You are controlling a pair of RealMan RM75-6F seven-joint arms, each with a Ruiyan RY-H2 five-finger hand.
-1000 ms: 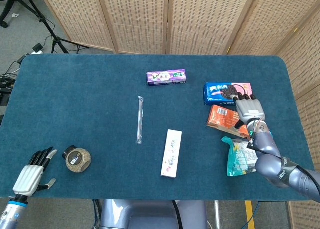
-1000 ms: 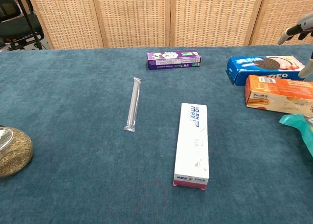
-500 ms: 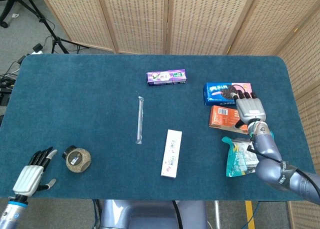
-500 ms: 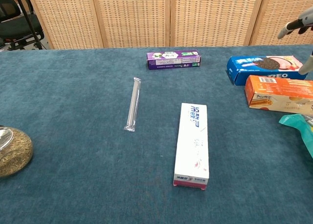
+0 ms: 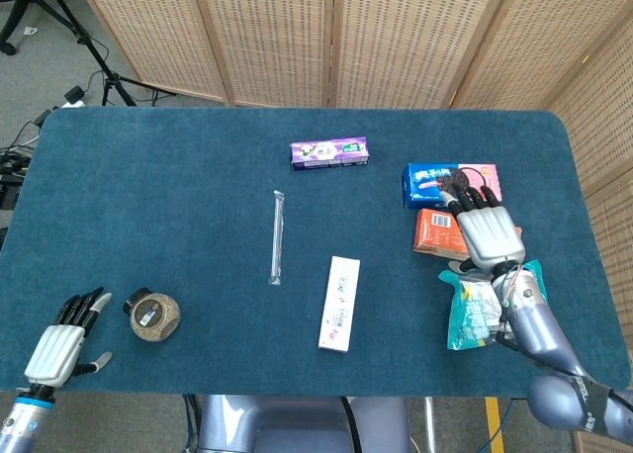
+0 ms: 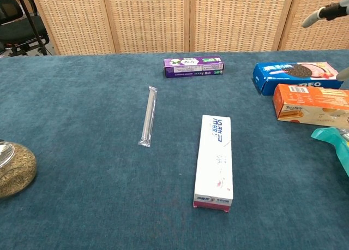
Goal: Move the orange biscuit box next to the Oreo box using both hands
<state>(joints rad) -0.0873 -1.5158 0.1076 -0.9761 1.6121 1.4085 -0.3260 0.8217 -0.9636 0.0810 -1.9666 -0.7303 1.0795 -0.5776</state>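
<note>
The head view looks steeply down from high above the near edge, taking in the whole blue table (image 5: 198, 226) with the wicker screen (image 5: 297, 38) at the far side. The chest view sits low and close, just above the near edge, looking down at a slant across the table toward the same screen. Both share the middle and right of the table: the white box (image 5: 339, 303), purple box (image 6: 193, 66) and Oreo box (image 6: 294, 75).

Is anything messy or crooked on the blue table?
Not really. The orange biscuit box lies neatly beside the Oreo box. Only the teal snack bag looks crumpled, and the white box lies a little slanted.
</note>
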